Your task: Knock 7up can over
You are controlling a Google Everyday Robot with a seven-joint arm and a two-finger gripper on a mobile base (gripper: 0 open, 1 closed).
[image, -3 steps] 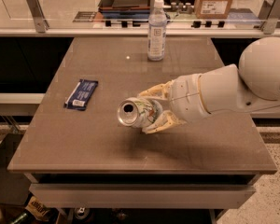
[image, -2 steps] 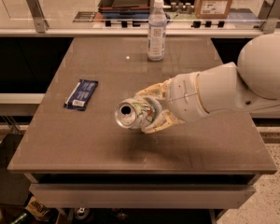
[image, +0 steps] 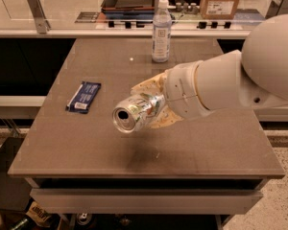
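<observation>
The can (image: 134, 113) is clamped, tilted, above the table (image: 206, 145) by the gripper (image: 152, 104); laying it down and release seem needed.

No text legible: 7up can (image: 134, 113), bottle label (image: 161, 32), dark packet (image: 83, 97), cardboard box (image: 221, 1). Jaws grip can above table (image: 221, 147).

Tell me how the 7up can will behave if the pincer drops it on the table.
Held sideways in the pincer above the table, the round 7up can would probably roll on landing. Its top looks opened, so likely light and easily dented.
</observation>
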